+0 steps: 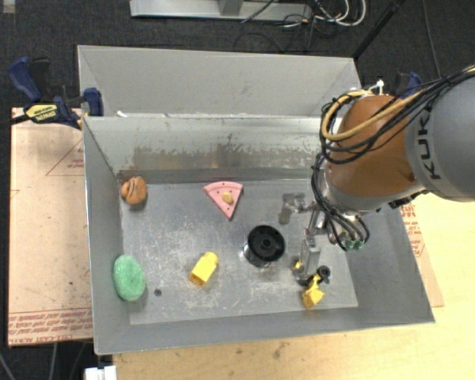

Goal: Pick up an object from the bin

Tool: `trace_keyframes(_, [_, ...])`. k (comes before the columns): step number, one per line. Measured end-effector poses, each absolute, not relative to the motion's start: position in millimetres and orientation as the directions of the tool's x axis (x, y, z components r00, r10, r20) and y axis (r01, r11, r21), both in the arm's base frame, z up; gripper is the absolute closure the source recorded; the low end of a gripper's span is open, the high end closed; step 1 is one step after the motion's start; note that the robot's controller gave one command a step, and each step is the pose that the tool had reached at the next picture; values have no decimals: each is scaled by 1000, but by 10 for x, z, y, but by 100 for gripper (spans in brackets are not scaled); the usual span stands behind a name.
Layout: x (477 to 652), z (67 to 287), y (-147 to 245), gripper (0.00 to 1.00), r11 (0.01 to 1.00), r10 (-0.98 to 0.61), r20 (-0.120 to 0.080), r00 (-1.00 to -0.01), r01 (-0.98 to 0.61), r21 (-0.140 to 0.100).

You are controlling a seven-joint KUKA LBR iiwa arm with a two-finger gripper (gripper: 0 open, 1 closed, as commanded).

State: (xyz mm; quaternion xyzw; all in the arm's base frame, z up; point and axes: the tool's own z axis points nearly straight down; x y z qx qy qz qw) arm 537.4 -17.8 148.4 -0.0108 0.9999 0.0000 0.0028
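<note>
Here the end effector (307, 269), grip state unclear, sits over a small angular yellow piece (313, 294).

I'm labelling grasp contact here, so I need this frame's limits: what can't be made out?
1. Camera view, front right: the gripper overlaps the small yellow piece, so its shape and any contact are unclear.
2. Camera view, right: the orange wrist cover hides part of the right wall of the bin.
3. Camera view, centre: the black round thing is too dark to identify.
</note>
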Motion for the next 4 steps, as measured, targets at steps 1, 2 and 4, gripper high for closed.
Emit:
trace_keyframes(1, [5295,831,-164,0,999,-50,-10,-999,-50,0])
trace_keyframes(2, [5055,777,-73,100,991,131,-31,-991,131,3])
trace_keyframes(4, [5029,828,-70,100,991,130,-16,-991,130,2])
